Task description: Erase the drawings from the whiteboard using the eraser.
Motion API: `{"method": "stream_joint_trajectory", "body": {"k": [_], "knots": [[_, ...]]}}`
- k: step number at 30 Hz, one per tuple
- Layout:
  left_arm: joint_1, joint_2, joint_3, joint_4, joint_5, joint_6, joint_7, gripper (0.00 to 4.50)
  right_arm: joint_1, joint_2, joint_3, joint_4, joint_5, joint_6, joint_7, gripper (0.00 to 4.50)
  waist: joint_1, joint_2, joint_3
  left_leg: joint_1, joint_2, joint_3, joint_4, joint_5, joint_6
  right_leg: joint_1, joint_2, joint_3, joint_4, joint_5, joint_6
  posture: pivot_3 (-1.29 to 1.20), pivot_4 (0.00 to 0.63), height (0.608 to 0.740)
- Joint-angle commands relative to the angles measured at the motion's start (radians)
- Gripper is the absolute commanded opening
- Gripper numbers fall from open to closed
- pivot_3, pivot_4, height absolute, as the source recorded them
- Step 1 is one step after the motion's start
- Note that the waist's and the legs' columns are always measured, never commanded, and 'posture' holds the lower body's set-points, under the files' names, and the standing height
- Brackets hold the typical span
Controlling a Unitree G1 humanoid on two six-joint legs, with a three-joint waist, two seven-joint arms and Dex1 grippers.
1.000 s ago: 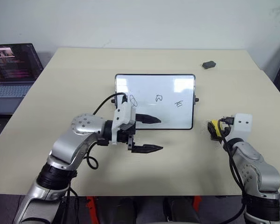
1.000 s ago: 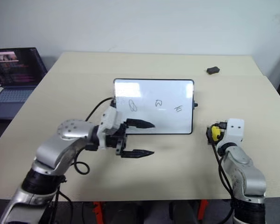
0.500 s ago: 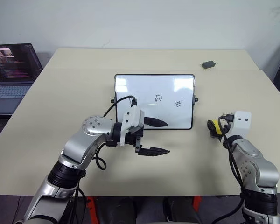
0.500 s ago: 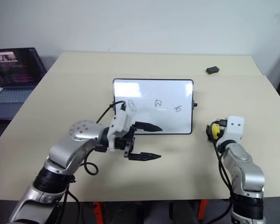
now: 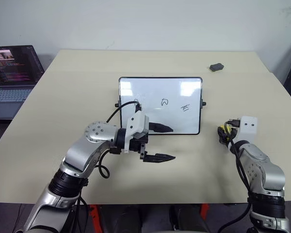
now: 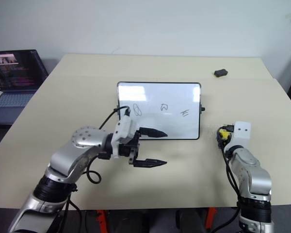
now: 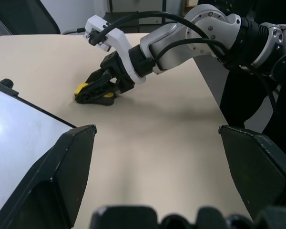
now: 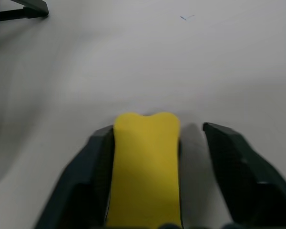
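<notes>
Beige surface: right claw half-closed around eraser, one finger not touching; left claw spread; off-centre grip may slip.

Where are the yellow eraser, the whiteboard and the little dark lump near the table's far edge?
eraser [image 8: 144, 171], right wrist view, middle of its yellow top face.
whiteboard [image 5: 157, 90], left eye view, bare white surface above the scribbles.
dark lump [image 5: 216, 67], left eye view, its centre.

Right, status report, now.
Left gripper open by whiteboard. Right gripper astride eraser on table, gap at one finger. Drawings untouched. Nothing between eraser and whiteboard.
</notes>
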Motion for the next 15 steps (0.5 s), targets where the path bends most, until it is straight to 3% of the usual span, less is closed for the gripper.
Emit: {"method": "stream_joint_trajectory", "body": {"k": [1,9,15], "knots": [[0.006,0.005,0.020,-0.041,-0.002,0.003,0.014,4.50,-0.020,0.000,0.002,-0.006,-0.009,-0.026,0.008,1.36,0.000,0.000,0.000,0.000,0.000,0.000,0.000,0.000,0.000,0.000,0.000,0.000,0.000,0.000,0.000,0.00,0.150,0.740],[0.055,0.005,0.073,-0.056,0.011,0.053,0.144,4.50,-0.002,-0.008,-0.004,-0.065,0.009,-0.037,0.037,1.21,-0.001,0.000,0.000,0.000,0.000,0.000,0.000,0.000,0.000,0.000,0.000,0.000,0.000,0.000,0.000,0.00,0.150,0.740],[0.122,0.013,0.121,-0.103,0.054,0.076,0.274,4.50,0.074,-0.060,0.068,-0.196,-0.008,-0.142,0.159,1.21,0.000,0.000,0.000,0.000,0.000,0.000,0.000,0.000,0.000,0.000,-0.001,0.000,0.000,0.000,0.000,0.00,0.150,0.740]]}}
